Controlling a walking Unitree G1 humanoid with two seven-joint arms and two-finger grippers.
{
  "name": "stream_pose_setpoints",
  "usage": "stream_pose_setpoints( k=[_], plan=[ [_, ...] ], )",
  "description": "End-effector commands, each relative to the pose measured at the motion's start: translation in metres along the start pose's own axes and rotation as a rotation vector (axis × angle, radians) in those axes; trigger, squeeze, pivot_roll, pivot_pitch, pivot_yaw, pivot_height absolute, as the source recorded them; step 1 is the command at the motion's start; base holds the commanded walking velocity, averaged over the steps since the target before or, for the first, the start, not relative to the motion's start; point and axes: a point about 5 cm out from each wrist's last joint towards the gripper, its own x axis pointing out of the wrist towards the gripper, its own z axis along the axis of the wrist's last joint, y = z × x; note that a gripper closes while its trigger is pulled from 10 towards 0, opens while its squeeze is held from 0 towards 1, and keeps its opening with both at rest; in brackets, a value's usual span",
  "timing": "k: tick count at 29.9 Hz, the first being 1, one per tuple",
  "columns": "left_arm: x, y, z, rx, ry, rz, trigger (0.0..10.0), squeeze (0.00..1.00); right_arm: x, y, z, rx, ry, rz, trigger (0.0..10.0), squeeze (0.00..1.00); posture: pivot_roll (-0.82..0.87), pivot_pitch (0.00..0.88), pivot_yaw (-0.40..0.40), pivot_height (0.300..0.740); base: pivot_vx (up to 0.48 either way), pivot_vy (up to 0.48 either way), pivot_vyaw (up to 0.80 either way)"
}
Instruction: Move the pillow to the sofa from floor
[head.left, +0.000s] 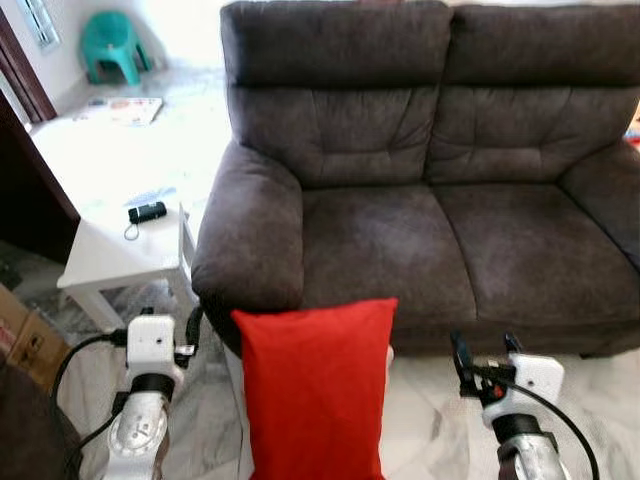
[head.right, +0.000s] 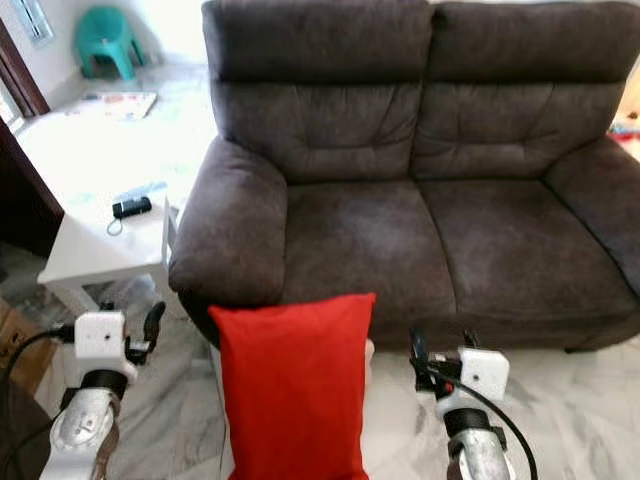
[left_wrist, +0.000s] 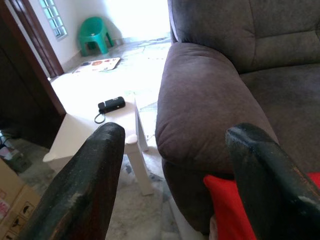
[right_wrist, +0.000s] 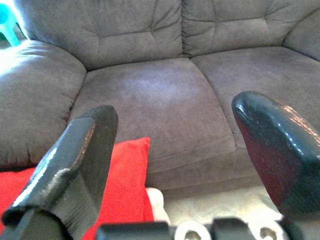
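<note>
Marble floor (head.left: 420, 420) runs up to the dark sofa (head.left: 400, 240); its seat lies bare. I see the red pillow (head.left: 315, 395) upright between my left gripper (head.left: 190, 335) and right gripper (head.left: 485, 355), both spread. I'd close in evenly from both sides, then lift.

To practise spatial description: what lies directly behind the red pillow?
Behind the red pillow stands the dark sofa, its seat front and left armrest showing. The sofa's base there is covered by the pillow.

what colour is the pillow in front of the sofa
Plain red pillow, no pattern; it shows best in the left eye view.
</note>
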Motion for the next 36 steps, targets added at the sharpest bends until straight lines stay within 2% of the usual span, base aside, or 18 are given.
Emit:
stream_pose_setpoints(
  k=[1,6,16,31,36],
  plan=[
    [-0.002,-0.004,-0.002,-0.011,0.019,-0.019,10.0,0.00,-0.002,-0.001,0.000,0.004,0.009,-0.006,10.0,0.00,-0.05,0.000,-0.025,0.740,0.000,0.000,0.00],
    [-0.002,-0.007,-0.008,-0.013,0.046,-0.026,10.0,0.00,-0.002,-0.002,-0.002,-0.002,0.021,-0.018,10.0,0.00,-0.05,0.000,-0.023,0.740,0.000,0.000,0.00],
    [-0.002,-0.012,-0.002,-0.032,0.057,-0.033,10.0,0.00,0.010,0.006,0.005,0.015,0.023,-0.003,10.0,0.00,-0.04,0.000,-0.038,0.740,0.000,0.000,0.00],
    [0.003,-0.018,0.000,-0.029,0.065,-0.054,10.0,0.00,0.016,0.010,0.006,0.011,0.039,0.001,10.0,0.00,-0.03,0.000,-0.041,0.740,0.000,0.000,0.00],
    [0.004,-0.017,0.001,-0.022,0.061,-0.051,10.0,0.00,0.018,0.012,0.006,-0.022,0.042,0.023,10.0,0.00,-0.03,0.000,-0.041,0.740,0.000,-0.310,0.00]
  ],
)
